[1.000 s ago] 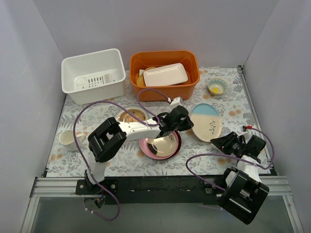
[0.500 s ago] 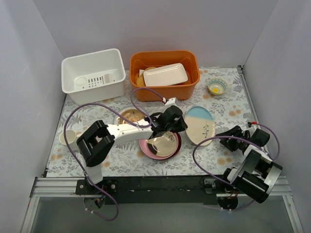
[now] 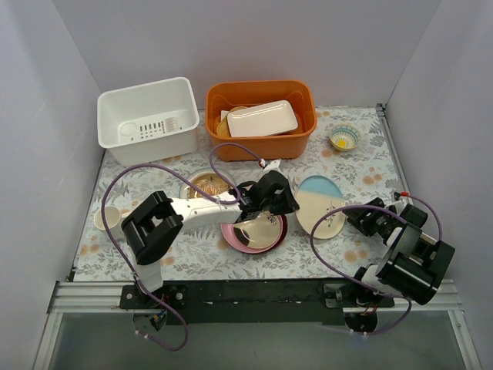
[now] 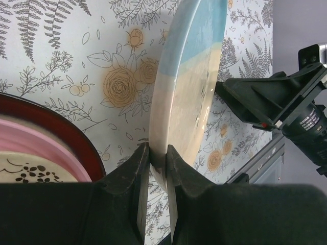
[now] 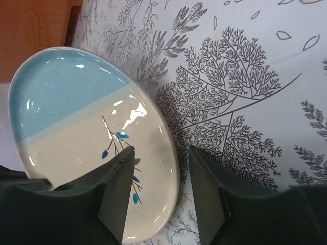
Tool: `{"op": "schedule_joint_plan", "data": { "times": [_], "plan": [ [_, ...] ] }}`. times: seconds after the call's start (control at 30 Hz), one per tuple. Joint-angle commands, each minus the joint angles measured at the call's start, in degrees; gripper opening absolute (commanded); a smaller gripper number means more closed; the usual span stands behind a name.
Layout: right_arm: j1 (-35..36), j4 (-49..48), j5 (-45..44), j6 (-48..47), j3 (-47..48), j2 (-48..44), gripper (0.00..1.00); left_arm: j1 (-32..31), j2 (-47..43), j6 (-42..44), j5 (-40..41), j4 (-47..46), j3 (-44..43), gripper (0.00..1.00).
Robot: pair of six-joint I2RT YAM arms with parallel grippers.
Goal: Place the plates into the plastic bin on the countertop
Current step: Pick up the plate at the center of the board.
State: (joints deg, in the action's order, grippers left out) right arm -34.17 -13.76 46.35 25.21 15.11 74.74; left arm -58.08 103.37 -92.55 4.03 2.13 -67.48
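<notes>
Right pincer (image 5: 163,153) has swung in and spread wide astride the blue-and-cream plate (image 3: 322,202)'s rim, while the left pincer (image 4: 158,150) stays clamped on the opposite edge. The plate remains well apart from the plastic bin (image 3: 154,142), so a two-armed lift looks likely.

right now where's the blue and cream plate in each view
Top external: blue-and-cream plate just right of centre.
Left wrist: centre, edge-on, rim pinched by the left gripper.
Right wrist: left half, face-on.
Shared landmark: the fern-print countertop.
</notes>
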Motion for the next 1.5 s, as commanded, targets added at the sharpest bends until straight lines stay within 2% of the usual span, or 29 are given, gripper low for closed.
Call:
{"op": "schedule_joint_plan", "data": {
  "times": [0.0, 0.1, 0.23, 0.33, 0.5, 0.67, 0.93, 1.1, 1.3, 1.47],
  "plan": [
    [-0.2, 0.8, -4.3, -1.1, -1.5, 2.2, 0.54, -0.5, -4.1, 1.2, -3.8, -5.7, -0.8, 0.0],
    [-0.2, 1.0, -4.6, -1.2, -1.8, 1.2, 0.52, -0.5, -3.4, 1.8, -3.9, -6.5, -1.2, 0.0],
    [-0.2, 1.5, -4.3, -1.3, -1.8, 0.4, 0.48, -0.5, -1.8, 2.6, -8.2, -8.6, -2.2, 0.0],
    [-0.2, 1.7, -4.2, -1.8, -1.8, 0.7, 0.45, -0.5, -0.2, 2.7, -10.1, -9.9, -3.4, 0.1],
    [-0.2, 1.4, -3.4, -1.8, -1.9, 0.8, 0.42, -0.6, 1.7, 2.8, -13.2, -11.5, -4.5, 0.19],
    [-0.2, 0.9, -2.8, -1.7, -1.9, 0.9, 0.39, -1.0, 2.9, 2.6, -14.8, -13.3, -5.2, 0.33],
    [-0.2, 0.3, -2.1, -1.7, -2.0, 1.2, 0.35, -1.2, 5.8, 2.3, -16.3, -12.3, -7.8, 0.41],
    [-0.2, 0.1, -1.9, -1.6, -2.2, 1.0, 0.31, -1.2, 6.8, 1.2, -15.6, -11.4, -7.3, 0.37],
    [-0.2, 0.2, -1.7, -1.6, -2.4, 0.4, 0.22, -1.2, 8.9, 0.1, -15.5, -10.9, -7.8, 0.25],
    [-0.2, 0.3, -1.1, -1.7, -2.2, 0.2, 0.21, -1.2, 9.1, -0.7, -14.8, -10.5, -7.4, 0.0]
  ]
}}
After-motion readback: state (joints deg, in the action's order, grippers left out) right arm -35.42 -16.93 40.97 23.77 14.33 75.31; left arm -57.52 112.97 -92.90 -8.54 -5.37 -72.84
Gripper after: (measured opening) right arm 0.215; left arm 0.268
